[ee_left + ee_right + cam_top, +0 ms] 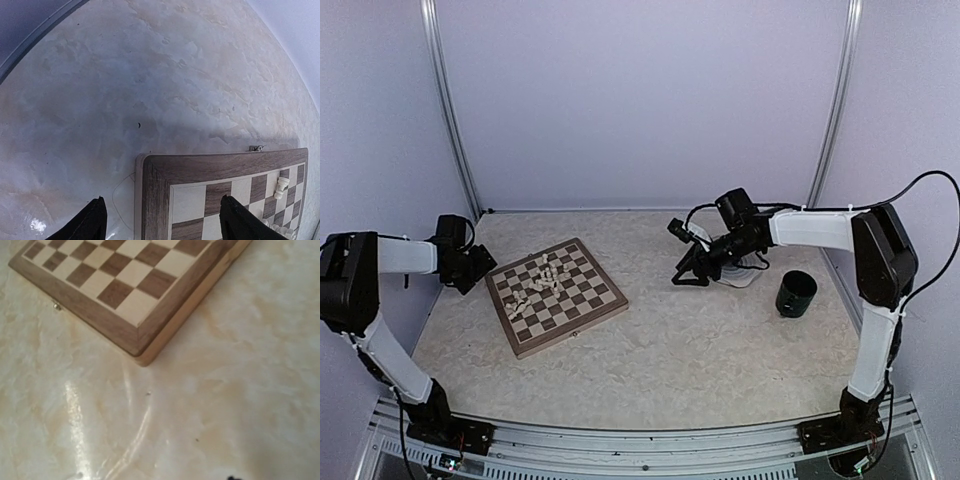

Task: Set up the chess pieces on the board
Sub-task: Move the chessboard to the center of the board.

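Note:
The board [560, 300] lies turned at an angle, left of the table's middle. Several pale chess pieces [542, 284] are bunched on its squares, some of them lying down. My left gripper [480, 268] is at the board's left corner, open. In the left wrist view its dark fingers [92, 224] straddle that corner of the board [200, 169], and one upright piece [281, 187] stands further in. My right gripper [682, 275] hangs over bare table to the right of the board. The right wrist view shows only a corner of the board [125, 335], with the fingers out of frame.
A black cup [796, 293] stands at the right. A round pale plate [748, 272] lies partly under the right arm. A small metal clasp [256, 148] sits on the board's edge. Walls close in on the table's back and sides.

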Motion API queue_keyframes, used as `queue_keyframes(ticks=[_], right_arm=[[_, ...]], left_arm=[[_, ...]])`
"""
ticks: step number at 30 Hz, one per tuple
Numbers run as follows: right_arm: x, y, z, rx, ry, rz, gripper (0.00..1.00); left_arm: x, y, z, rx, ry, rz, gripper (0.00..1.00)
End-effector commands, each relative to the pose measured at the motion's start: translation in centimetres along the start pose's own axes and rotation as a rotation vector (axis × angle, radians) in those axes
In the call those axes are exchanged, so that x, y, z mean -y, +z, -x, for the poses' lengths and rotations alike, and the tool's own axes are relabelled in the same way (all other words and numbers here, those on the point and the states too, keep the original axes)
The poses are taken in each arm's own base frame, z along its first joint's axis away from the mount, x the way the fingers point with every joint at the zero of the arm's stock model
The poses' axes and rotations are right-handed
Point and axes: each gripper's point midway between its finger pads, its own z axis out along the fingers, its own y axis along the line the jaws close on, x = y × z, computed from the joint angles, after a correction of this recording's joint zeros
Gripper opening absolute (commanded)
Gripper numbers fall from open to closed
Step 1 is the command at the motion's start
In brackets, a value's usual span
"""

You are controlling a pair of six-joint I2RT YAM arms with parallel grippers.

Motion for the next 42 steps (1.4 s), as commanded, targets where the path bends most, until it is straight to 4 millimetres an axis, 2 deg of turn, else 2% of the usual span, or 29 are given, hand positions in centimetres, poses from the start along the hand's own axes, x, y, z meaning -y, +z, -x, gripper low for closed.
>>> queue_keyframes(ticks=[1,12,22,24,35,42], right_arm=[[0.3,2.5,-0.7,-0.051,0.007,0.018,0.56],[0.6,6.6,-1.4,-0.097,-0.001,0.058,0.57],[-0.2,10.4,-1.4,-0.137,-0.045,0.096,0.59],[-0.7,11.0,-1.5,-0.149,-0.060,0.102,0.60],[-2.4,12.2,-2.7,-0.198,-0.096,0.116,0.62],[-3.3,11.3,-3.5,-0.219,-0.104,0.114,0.63]], left_arm=[[1.8,1.0,1.8,0.029,-0.026,-0.054,0.77],[2.9,3.9,1.4,-0.030,-0.009,-0.073,0.77],[4.5,6.1,-0.4,-0.083,0.024,-0.103,0.77],[6.0,6.3,-1.8,-0.106,0.055,-0.123,0.77],[11.0,7.8,-4.9,-0.167,0.143,-0.214,0.76],[13.2,8.2,-7.3,-0.209,0.184,-0.248,0.75]])
